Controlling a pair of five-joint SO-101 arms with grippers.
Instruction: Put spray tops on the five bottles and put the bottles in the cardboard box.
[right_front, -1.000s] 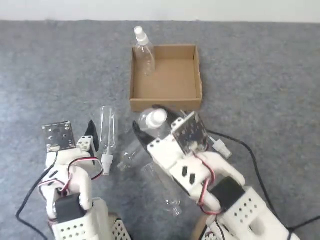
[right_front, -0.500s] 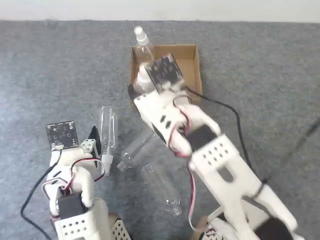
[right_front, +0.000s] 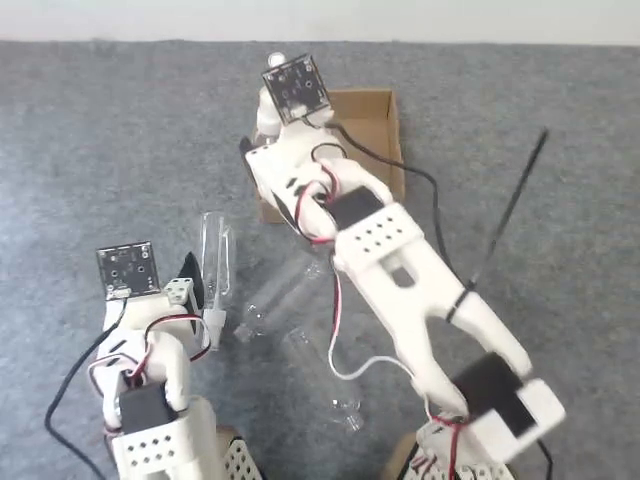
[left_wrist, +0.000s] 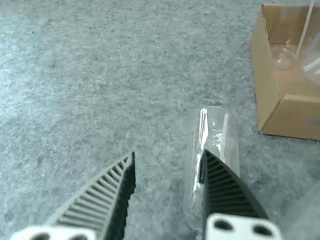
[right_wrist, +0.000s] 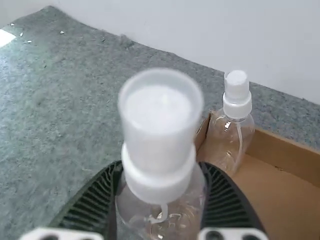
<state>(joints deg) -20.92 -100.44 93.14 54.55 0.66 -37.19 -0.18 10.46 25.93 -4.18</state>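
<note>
My right gripper (right_wrist: 160, 202) is shut on a clear bottle with a white spray top (right_wrist: 159, 145), held upright over the left edge of the cardboard box (right_wrist: 280, 152). A second capped bottle (right_wrist: 234, 122) stands upright in the box just beyond it. From above, the right arm stretches out to the box (right_front: 385, 115), and its wrist covers the held bottle. Low at the left, my left gripper (left_wrist: 167, 185) is open with nothing between its fingers. One finger (left_wrist: 225, 187) lies alongside a clear capped bottle (left_wrist: 214, 140) on the carpet.
Two more clear bottles lie on the grey carpet between the arms, one (right_front: 268, 298) near the middle and one (right_front: 330, 385) nearer the arm bases. A black cable (right_front: 510, 205) trails right of the right arm.
My right arm has swung from the middle of the carpet out to the box, carrying the capped bottle with it. The left arm has barely shifted.
</note>
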